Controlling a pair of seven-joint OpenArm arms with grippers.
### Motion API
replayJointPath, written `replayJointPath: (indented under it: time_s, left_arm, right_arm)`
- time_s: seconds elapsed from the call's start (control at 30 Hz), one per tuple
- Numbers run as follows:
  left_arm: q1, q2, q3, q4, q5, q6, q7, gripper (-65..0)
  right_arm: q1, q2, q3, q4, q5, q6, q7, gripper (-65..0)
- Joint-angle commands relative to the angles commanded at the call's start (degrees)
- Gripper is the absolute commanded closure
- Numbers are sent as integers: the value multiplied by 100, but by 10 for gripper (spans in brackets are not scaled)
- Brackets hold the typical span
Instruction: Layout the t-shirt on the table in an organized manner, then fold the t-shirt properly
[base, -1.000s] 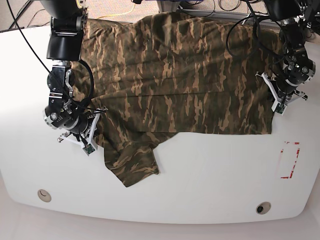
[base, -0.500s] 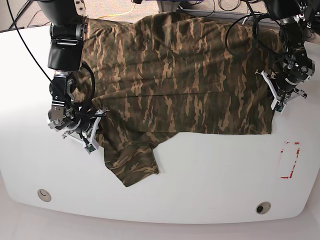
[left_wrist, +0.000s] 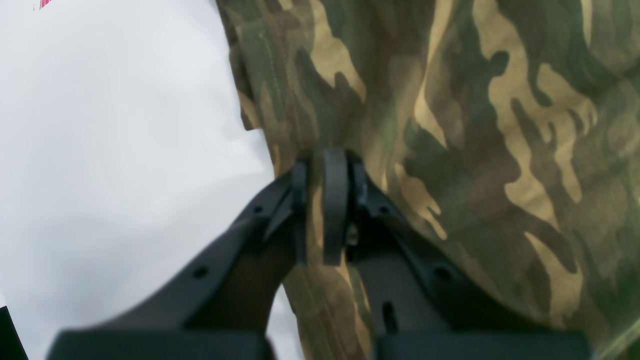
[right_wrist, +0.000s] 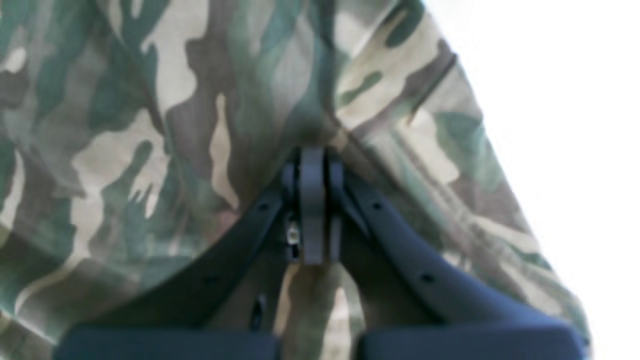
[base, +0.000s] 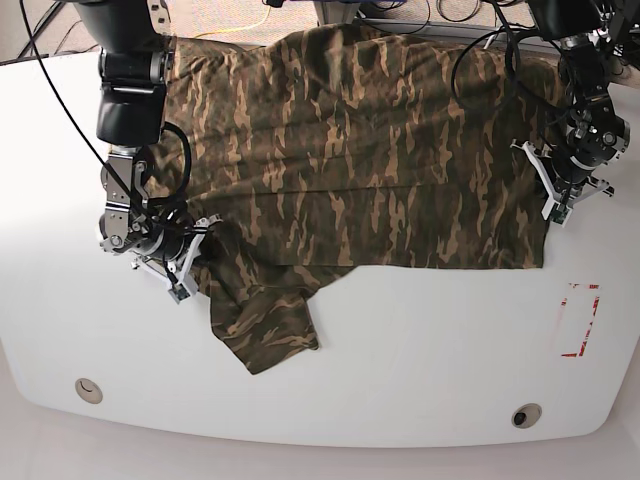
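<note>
The camouflage t-shirt (base: 350, 170) lies spread across the back half of the white table (base: 420, 360), with one sleeve (base: 265, 325) folded toward the front left. At the shirt's left edge my right gripper (base: 192, 262) is shut on the cloth. The right wrist view shows the closed fingertips (right_wrist: 312, 160) pinching the t-shirt (right_wrist: 150, 125) beside bare table (right_wrist: 575, 100). My left gripper (base: 548, 197) is shut on the shirt's right edge. In the left wrist view its fingertips (left_wrist: 327, 165) clamp the hem of the t-shirt (left_wrist: 475, 125) next to the table (left_wrist: 100, 125).
A red-outlined tape rectangle (base: 580, 320) marks the table at the front right. Two round grommet holes (base: 88, 390) (base: 526, 415) sit near the front edge. Cables (base: 270, 15) and floor lie beyond the back edge, where the shirt's far side hangs.
The right gripper on the base view's left has turned and shifted slightly back, tugging the shirt's left edge. The left gripper has edged slightly toward the back. Both remain clamped.
</note>
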Motion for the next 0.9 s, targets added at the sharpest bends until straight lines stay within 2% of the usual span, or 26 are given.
replayJointPath:
  time_s: [0.5,0.63,0.77,0.9]
  left_arm:
    - [18,0,-9,-9,0,0,0,-22]
    - [18,0,-9,-9,0,0,0,-22]
    - [18,0,-9,9,0,0,0,-22]
    - [18,9,-9,202,0,0,9,-22]
  right_arm:
    - [1925,510,-26,-2242,-26,0,1275,-8]
    - [2391,545,-132,-2620,-396,0,1556,-8]
    - [2462,536,-290,-2488,-589,0,1459,-8]
    - [2295,554,-281,-1785,-492,0,580,-8]
